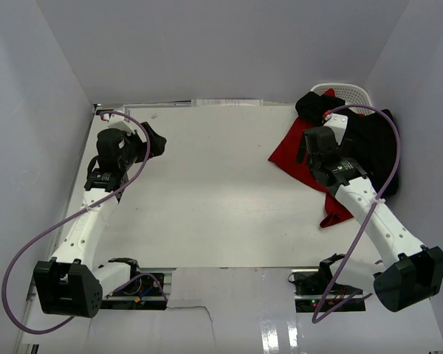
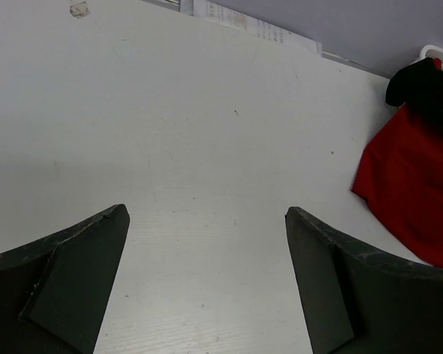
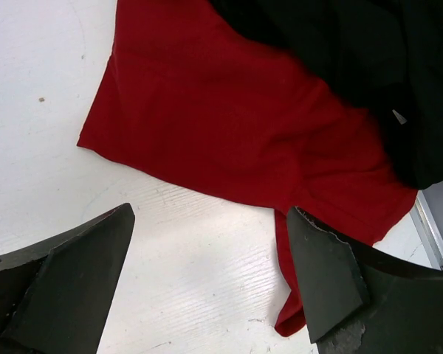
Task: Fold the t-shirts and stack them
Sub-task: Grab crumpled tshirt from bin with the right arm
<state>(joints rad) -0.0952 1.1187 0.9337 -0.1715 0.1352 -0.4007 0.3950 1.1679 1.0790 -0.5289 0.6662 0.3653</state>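
White table [image 1: 207, 214], grey walls on three sides, basket [image 1: 352, 91] in the far right corner

Position: both garments at the far right, unfolded, in one loose heap. The red shirt [image 3: 207, 110] lies mostly flat on the table, with its left corner and near edge exposed and a narrow strip trailing toward the near side. The black shirt [image 3: 354, 51] lies over its right part and runs up toward the basket; cannot tell how much of it sits inside

End effectors: the right gripper [image 3: 207, 217] has its jaws spread wide with nothing between them, and hangs high above the red near edge, bare table under the gap. The left gripper [image 2: 207, 217] is equally wide and empty, over bare table at the far left, well apart from the heap

Handling (judgement): thin limp cloth, light, no stiffness. It will sag and bunch when lifted and should slide easily on the smooth top. Best hold looks like the exposed red corner or hem, pinched through one layer, with a second hold from the other arm to spread it flat. Risk: a pinch near the overlap catches both garments
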